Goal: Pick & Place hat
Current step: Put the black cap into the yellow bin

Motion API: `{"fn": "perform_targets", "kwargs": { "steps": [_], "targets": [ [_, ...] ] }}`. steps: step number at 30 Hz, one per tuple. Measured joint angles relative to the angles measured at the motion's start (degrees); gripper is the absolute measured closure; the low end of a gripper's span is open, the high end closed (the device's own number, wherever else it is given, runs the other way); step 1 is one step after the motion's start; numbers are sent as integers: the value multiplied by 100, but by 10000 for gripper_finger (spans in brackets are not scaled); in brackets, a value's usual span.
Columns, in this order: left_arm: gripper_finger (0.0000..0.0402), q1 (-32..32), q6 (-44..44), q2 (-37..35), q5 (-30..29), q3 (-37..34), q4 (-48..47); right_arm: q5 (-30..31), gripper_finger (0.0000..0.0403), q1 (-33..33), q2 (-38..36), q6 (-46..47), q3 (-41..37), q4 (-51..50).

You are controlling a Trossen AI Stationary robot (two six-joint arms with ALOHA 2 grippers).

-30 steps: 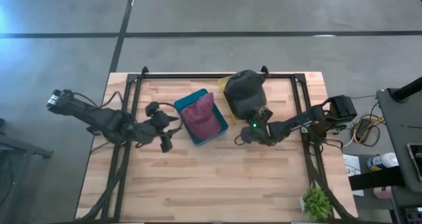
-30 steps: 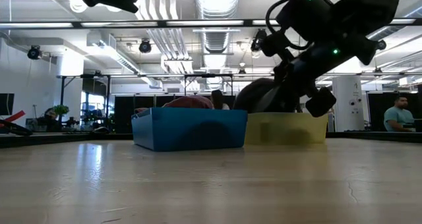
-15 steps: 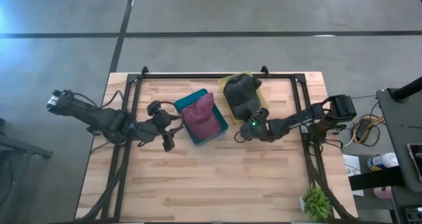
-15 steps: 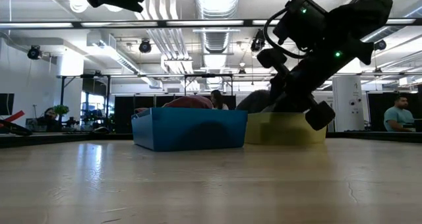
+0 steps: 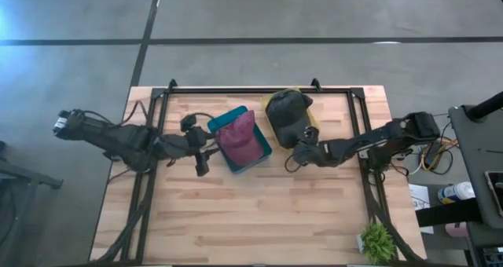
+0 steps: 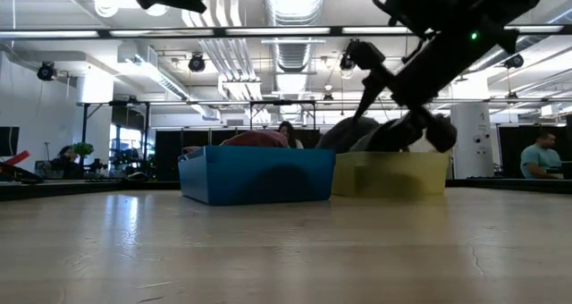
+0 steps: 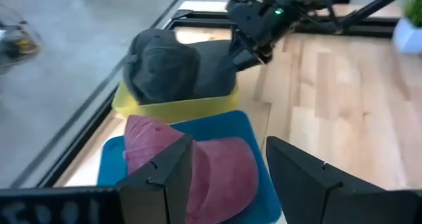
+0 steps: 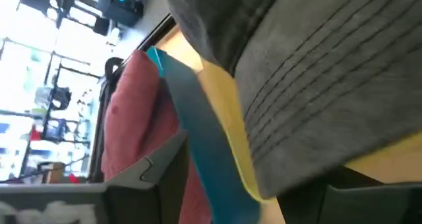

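Note:
A grey hat (image 5: 284, 111) lies in a yellow bin (image 7: 178, 107) at the table's far middle, its brim (image 8: 310, 138) hanging over the bin's near rim. My right gripper (image 5: 301, 139) is open at that brim, one finger on each side of it. A dark red hat (image 5: 240, 139) lies in the blue bin (image 5: 263, 151) beside it. My left gripper (image 5: 206, 145) hovers open just left of the blue bin and holds nothing. My right gripper's open fingers (image 8: 158, 178) stand on either side of the grey hat's brim, coming level from the table's near right. I cannot tell whether either finger touches the brim. The hat rests in the yellow bin.
A black metal frame (image 5: 363, 126) runs along the table's left, far and right sides. A small green plant (image 5: 376, 240) stands at the near right corner. The near half of the wooden table (image 5: 251, 212) is bare. People (image 6: 539, 156) stand in the room behind.
My right gripper has lowered the grey hat into the yellow bin and opened, letting it go. The hat now rests in the bin with its brim over the near rim. My left gripper has edged toward the blue bin.

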Motion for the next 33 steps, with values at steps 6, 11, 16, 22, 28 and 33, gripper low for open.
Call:
{"fn": "perform_targets", "kwargs": {
  "steps": [6, 11, 16, 22, 28, 33],
  "targets": [
    [216, 871, 494, 12, 1055, -4, 522, -388, 219, 35, -966, -118, 98, -1789],
    [216, 1684, 1067, 129, 1853, -9, 1042, -1030, 220, 22, -1541, -180, 349, -3419],
    [216, 2627, 991, 475, 2921, -9, 1732, -819, 221, -31, -1771, -581, 829, -4846],
    [216, 3483, 585, 1495, 3489, -9, 2642, 57, 221, -1105, -1745, -2199, 1364, -5471],
    [216, 3788, 386, 2501, 3517, 125, 2878, -858, 221, -2825, -1727, -4604, 1027, -3479],
    [216, 3814, 217, 2774, 3521, 471, 2922, -1310, 221, -3748, -1531, -5565, 896, -2818]
  ]
}}
